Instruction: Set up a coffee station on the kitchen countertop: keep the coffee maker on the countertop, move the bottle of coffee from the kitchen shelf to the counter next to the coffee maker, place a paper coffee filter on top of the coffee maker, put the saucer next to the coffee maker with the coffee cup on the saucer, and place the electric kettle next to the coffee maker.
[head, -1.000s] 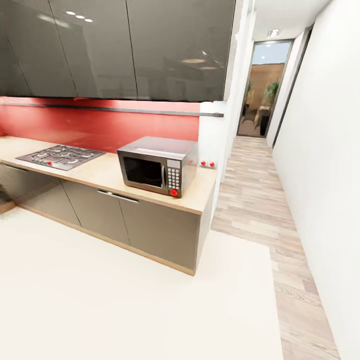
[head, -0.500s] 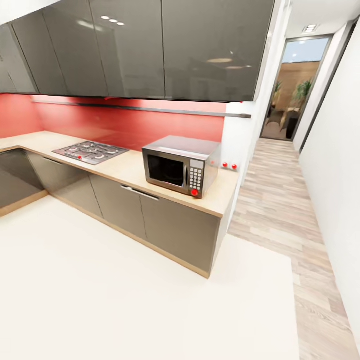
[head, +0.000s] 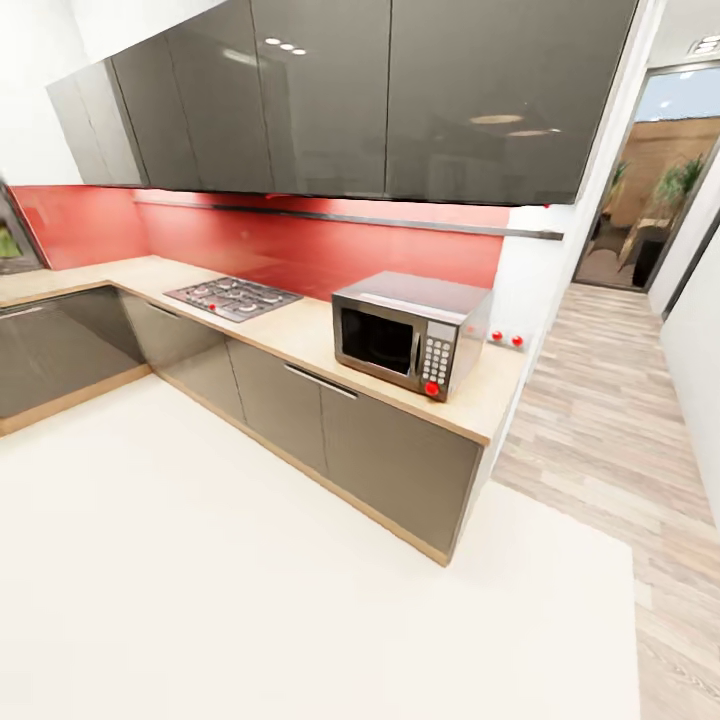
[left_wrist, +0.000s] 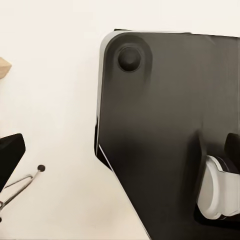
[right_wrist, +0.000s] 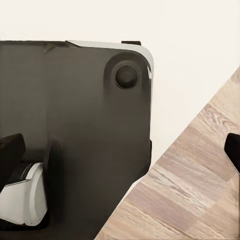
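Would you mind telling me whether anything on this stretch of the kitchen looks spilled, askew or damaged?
Nothing stands out. The microwave sits squarely on the kitchen countertop, door shut, and the gas hob lies flat in the worktop. The grey cabinet fronts are closed, and the white floor shows no spill.

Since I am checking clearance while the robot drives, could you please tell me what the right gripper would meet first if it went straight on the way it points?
Probably the robot's own flat black base plate, which lies ahead of the right gripper; depth is unclear.
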